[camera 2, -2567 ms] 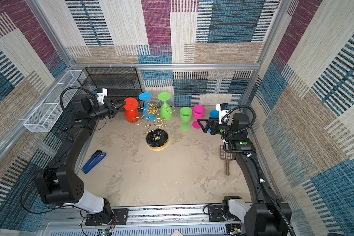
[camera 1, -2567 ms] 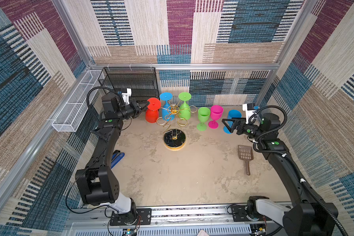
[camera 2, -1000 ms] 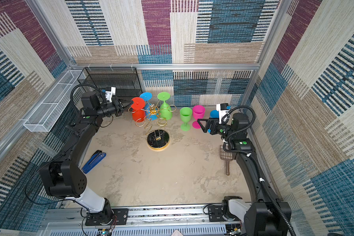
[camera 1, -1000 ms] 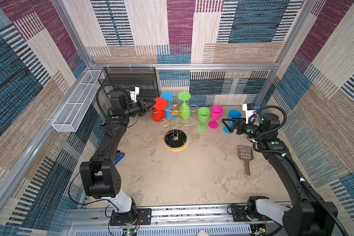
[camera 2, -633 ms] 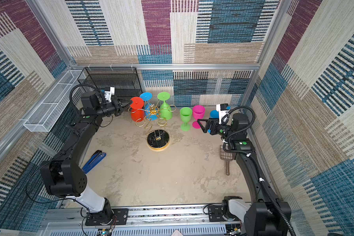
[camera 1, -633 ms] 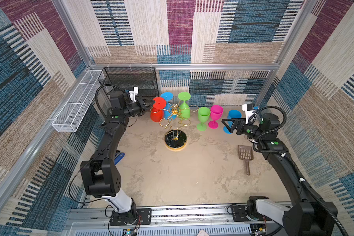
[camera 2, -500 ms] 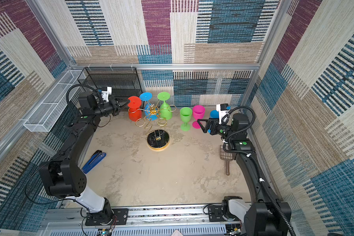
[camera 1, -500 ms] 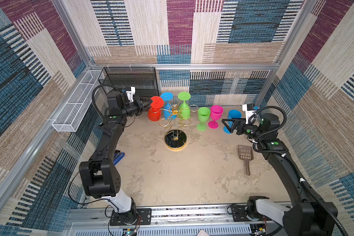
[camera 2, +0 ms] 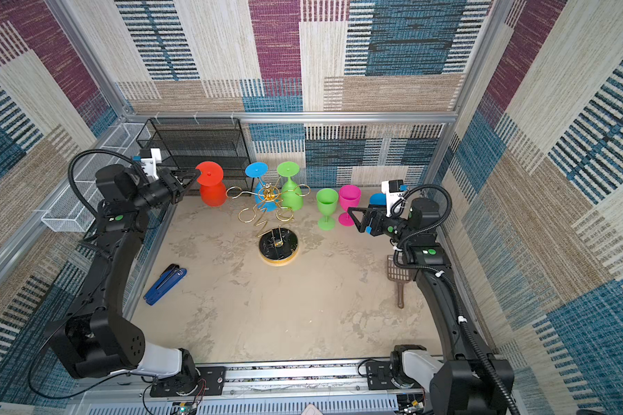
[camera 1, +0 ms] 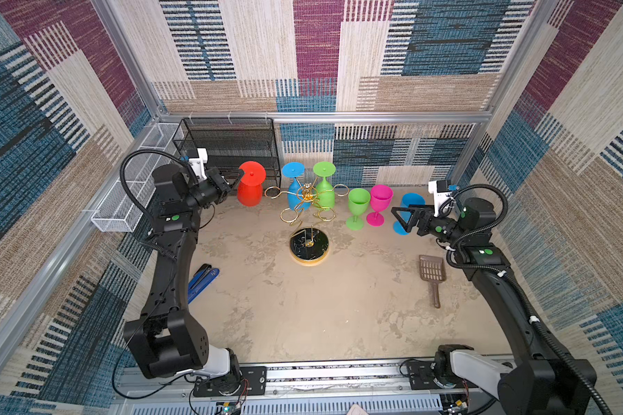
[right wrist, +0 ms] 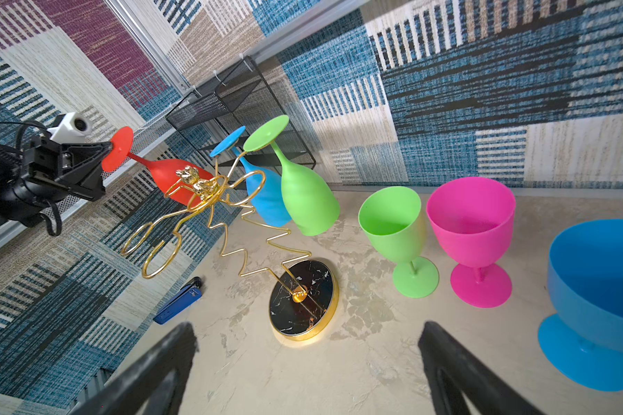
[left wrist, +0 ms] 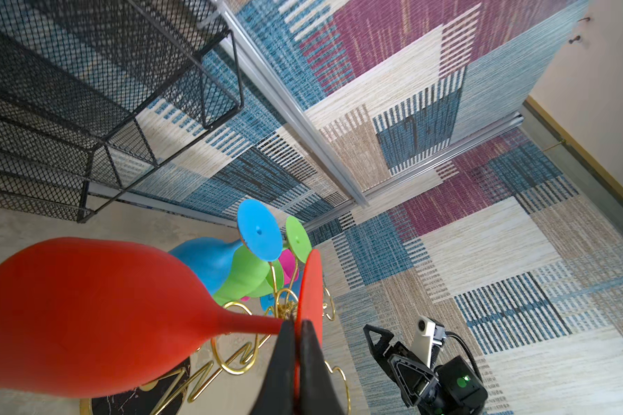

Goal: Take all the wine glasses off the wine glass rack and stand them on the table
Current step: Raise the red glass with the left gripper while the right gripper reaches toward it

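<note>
Red plastic wine glass (camera 1: 249, 188), upside-down just left of the slim gold wire rack (camera 1: 308, 201) in both top views, left gripper (camera 1: 239, 175) pinched tight on its foot — left wrist view, glass seemingly clear of the loops — right wrist view, right gripper (right wrist: 308, 328) spread wide, empty.

Centre: wine glass rack (camera 1: 309, 248); shelf unit (camera 1: 231, 147) behind-left, upright glasses (camera 1: 380, 204) rt, scoop (camera 1: 432, 273) front-rt, stapler (camera 1: 202, 280) front-left.
</note>
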Robot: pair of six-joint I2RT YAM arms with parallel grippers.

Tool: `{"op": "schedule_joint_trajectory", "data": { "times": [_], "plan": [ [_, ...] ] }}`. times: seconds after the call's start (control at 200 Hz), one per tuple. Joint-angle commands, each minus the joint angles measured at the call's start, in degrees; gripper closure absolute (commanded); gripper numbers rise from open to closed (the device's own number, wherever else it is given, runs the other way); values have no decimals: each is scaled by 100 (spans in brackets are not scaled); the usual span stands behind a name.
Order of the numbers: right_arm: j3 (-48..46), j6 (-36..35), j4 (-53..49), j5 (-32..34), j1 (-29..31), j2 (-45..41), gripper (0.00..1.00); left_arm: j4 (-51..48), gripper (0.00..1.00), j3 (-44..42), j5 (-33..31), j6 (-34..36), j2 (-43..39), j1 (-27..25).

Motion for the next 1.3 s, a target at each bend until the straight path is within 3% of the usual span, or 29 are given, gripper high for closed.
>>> {"op": "schedule_joint_trajectory", "data": {
  "times": [0.0, 0.21, 0.391, 0.541, 0.841, 1.182, 1.297],
  "plan": [
    [95, -141, 327, -48, 1, -48, 1, 680, 100, 38, 382, -538, -227, 122],
    [427, -389, 608, 127, 265, -60, 1, 1365, 100, 178, 868, -1383, -483, 146],
    [883, -904, 795, 656, 1222, 144, 1, 2624, 100, 115, 1195, -2646, -558, 137],
    [1207, -1381, 1027, 845, 1975, 356, 1, 3248, 100, 141, 1278, -3258, -643, 108],
    [1489, -2250, 1844, 808, 2974, 783, 1, 3262, 100, 142, 1328, -3426, -592, -648],
    [2130, -2765, 1896, 903, 3362, 1646, 1, 3266, 100, 200, 1351, -3507, -375, -1515],
    [2301, -2800, 1886, 931, 3401, 1878, 1, 3905, 100, 203, 1386, -3897, -231, -1615]
  ]
}}
